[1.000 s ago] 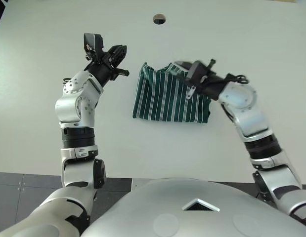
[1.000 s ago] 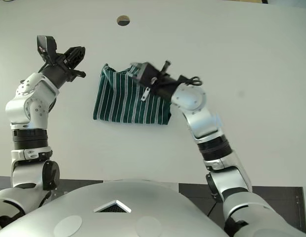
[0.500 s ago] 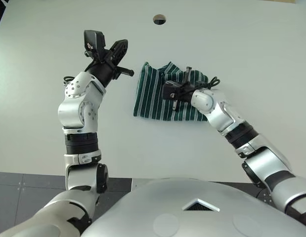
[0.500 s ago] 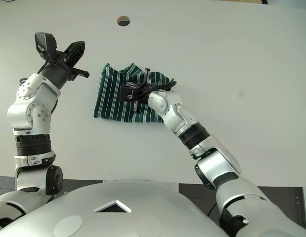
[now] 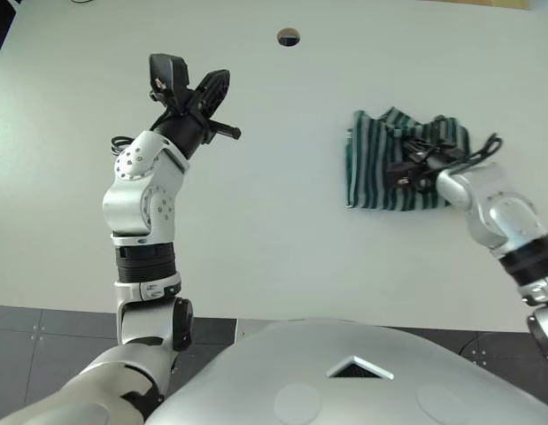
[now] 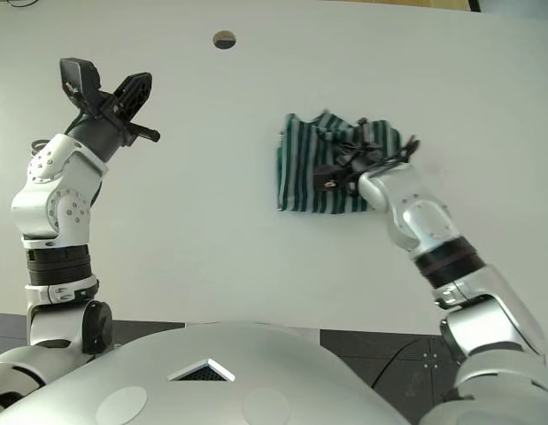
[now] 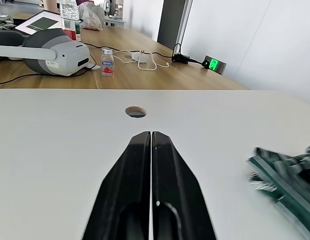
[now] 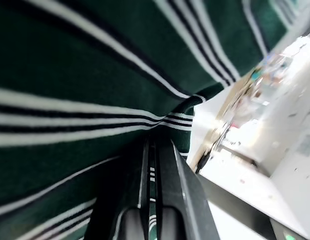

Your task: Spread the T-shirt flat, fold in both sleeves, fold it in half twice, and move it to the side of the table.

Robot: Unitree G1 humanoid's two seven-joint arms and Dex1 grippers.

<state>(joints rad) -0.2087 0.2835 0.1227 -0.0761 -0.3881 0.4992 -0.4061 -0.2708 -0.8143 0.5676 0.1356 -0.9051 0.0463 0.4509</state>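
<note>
Since the dark green T-shirt with white stripes (image 5: 371,170) already lies as a small folded packet at the right of the head frame, the step in hand looks like the last one: sliding it to the side of the white worktop (image 5: 274,230). The right end effector (image 8: 153,146) sits on the packet's right part, its fingers drawn almost together with a strip of striped cloth pinched between them. To do this well, I judge, the pull should run low and level along the surface so the layers travel together. The packet's upper edge is rumpled, and a lift or a jerk could open the folds. The left end effector (image 7: 151,135) is raised at the upper left, well apart from the shirt, fingers pressed together on nothing. The right wrist view gives the pinch up close, a detail too small to judge from the head. The left wrist view adds a wooden table (image 7: 144,75) beyond the worktop, carrying a small clear bottle (image 7: 108,61) and cables.
</note>
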